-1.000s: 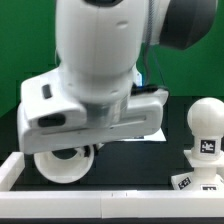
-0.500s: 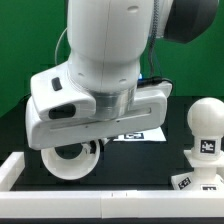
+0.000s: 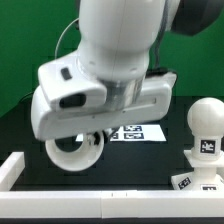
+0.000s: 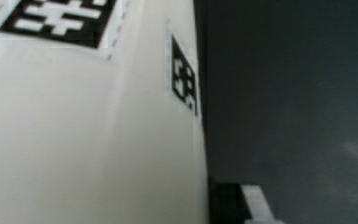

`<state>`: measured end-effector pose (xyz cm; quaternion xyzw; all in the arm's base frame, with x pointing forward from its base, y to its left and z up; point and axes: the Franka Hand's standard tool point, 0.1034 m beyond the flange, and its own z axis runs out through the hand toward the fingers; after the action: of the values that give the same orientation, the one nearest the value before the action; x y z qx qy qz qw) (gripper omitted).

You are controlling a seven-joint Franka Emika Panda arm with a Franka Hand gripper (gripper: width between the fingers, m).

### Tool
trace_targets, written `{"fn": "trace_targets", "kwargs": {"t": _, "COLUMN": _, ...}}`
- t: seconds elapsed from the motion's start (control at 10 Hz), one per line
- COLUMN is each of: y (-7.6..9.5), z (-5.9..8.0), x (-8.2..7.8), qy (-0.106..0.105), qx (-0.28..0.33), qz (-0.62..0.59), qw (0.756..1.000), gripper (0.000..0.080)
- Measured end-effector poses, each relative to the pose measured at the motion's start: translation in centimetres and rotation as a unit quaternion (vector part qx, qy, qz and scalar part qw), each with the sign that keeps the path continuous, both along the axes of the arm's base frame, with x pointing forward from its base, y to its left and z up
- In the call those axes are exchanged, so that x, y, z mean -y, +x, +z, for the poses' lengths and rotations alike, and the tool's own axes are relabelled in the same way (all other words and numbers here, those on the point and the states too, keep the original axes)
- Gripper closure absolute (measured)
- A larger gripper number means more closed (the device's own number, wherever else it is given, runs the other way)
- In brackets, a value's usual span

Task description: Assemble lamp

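Observation:
The white hollow tapered shade (image 3: 74, 152) hangs under my gripper (image 3: 95, 138), its round opening facing the camera, just above the black table. The arm's hand hides all but the tips of the fingers in the exterior view. In the wrist view the shade (image 4: 87, 130) with its two tags fills most of the picture, and one fingertip (image 4: 247, 205) shows close beside its wall. The gripper is shut on the shade. The round-headed bulb (image 3: 206, 128) stands upright at the exterior view's right, apart from the shade. Below it lies a flat tagged part (image 3: 186, 182), likely the base.
The marker board (image 3: 136, 132) lies on the table behind the arm. A white raised border (image 3: 18, 170) runs along the table's front edge. A green backdrop stands behind.
The arm has swung toward the exterior view's right and risen a little. The shade has moved with it, right and slightly up. The bulb has not moved.

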<state>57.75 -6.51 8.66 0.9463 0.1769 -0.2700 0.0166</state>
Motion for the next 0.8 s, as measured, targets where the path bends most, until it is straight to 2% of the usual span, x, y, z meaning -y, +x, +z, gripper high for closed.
{"fn": "trace_targets", "kwargs": {"t": 0.1, "y": -1.1, "z": 0.6, "x": -0.2, "qy": 0.006, "qx": 0.003, "qz": 0.002, "qw": 1.0, "gripper": 0.0758}}
{"fn": "trace_targets", "kwargs": {"t": 0.6, "y": -1.6, "z": 0.1, "x": -0.1, "qy": 0.008, "qx": 0.002, "qz": 0.004, "qw": 1.0, "gripper": 0.0758}}
{"fn": "trace_targets", "kwargs": {"t": 0.8, "y": -5.7, "z": 0.2, "x": 0.0, "qy": 0.018, "qx": -0.01, "qz": -0.002, "qw": 1.0, "gripper": 0.0758}}
